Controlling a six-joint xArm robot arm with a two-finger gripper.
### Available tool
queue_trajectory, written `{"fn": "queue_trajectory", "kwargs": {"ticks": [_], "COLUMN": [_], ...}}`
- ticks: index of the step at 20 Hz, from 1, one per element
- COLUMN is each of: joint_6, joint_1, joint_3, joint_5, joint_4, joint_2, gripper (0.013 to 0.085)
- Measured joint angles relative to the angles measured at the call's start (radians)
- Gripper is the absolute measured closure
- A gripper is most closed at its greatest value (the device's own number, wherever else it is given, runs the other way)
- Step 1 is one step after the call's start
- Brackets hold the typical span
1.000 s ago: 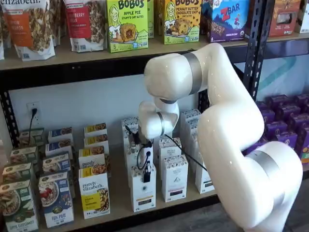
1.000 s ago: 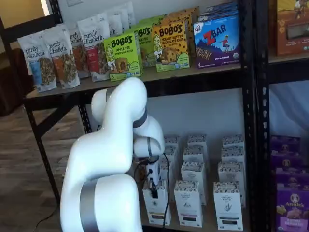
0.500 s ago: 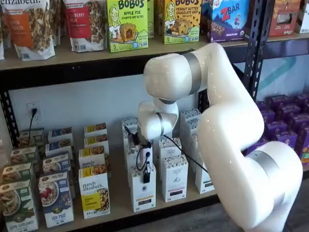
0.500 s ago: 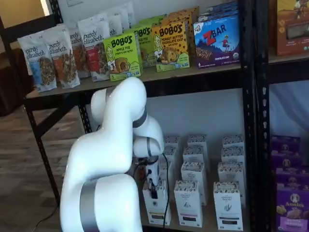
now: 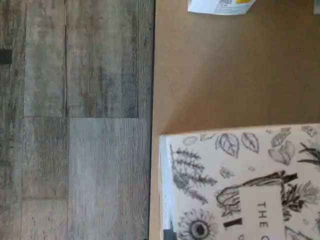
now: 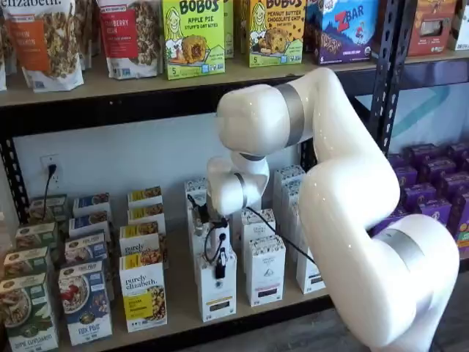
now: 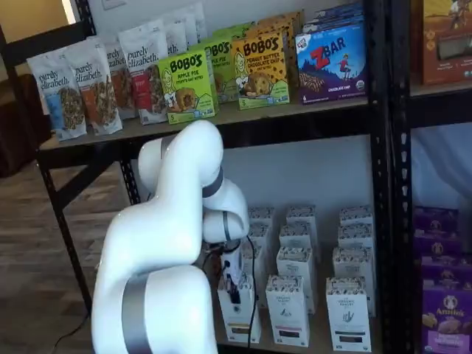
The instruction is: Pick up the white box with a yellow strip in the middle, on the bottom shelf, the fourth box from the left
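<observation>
The white box (image 6: 217, 295) stands at the front of its row on the bottom shelf (image 6: 178, 304), also seen in a shelf view (image 7: 240, 318). My gripper (image 6: 220, 265) hangs straight down over the box's top. One black finger (image 6: 220, 267) lies against the box's front face and the other is hidden, so no gap shows. The gripper (image 7: 234, 289) shows the same way from the other side. In the wrist view a white carton top (image 5: 240, 185) printed with drawn plants sits on the tan board (image 5: 210, 75).
More white cartons (image 6: 265, 270) stand close to the right of the white box. "purely elizabeth" boxes (image 6: 143, 293) stand to its left. Purple boxes (image 6: 432, 191) fill the far right past a black upright (image 6: 385, 73). Snack boxes (image 6: 192, 37) line the upper shelf. Wood floor (image 5: 75, 125) lies below the shelf edge.
The arm's wrist and elbow have shifted slightly to the left. The black finger stays high on the white box's front face, and the box has barely moved.
</observation>
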Motion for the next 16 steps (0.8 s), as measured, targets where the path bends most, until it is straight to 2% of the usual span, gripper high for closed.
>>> {"fn": "queue_trajectory", "kwargs": {"ticks": [5,8,16], "joint_6": [0.005,0.003,0.023], "joint_1": [0.004,0.006,0.008], "joint_3": [0.005,0.013,0.054], "joint_5": [-0.010,-0.023,-0.041], "joint_4": [-0.001,0.003,-0.017], "joint_2": [0.000,-0.003,-0.030], "gripper": [0.0490,0.0570,0.0570]}}
